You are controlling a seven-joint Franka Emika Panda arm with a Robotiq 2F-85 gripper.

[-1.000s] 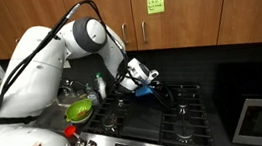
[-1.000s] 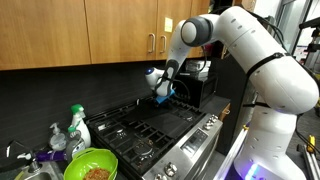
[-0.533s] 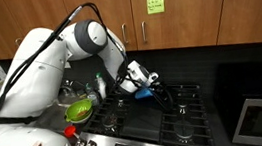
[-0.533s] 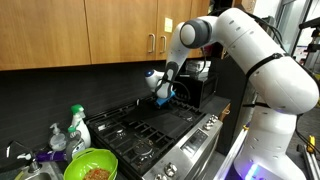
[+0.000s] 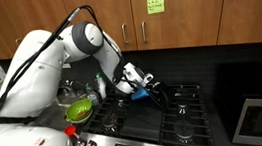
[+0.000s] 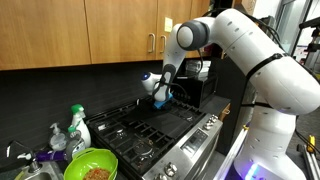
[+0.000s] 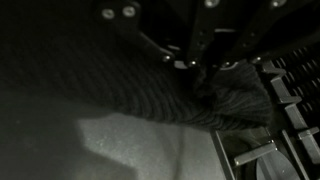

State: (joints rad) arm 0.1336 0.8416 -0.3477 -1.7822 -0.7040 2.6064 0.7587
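Fingers [image 5: 139, 88] pinch one black cloth [image 5: 147, 93] over one stove [image 5: 176, 115], with one green bowl [image 5: 79, 111] and two bottles [image 6: 77, 125] nearby.

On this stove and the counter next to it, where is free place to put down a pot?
The stove grates between the green bowl and the gripper look bare, front burners included. It is crowded beside the bowl, where the spray bottle and the soap bottle stand close together, and at the stove's back under the gripper.
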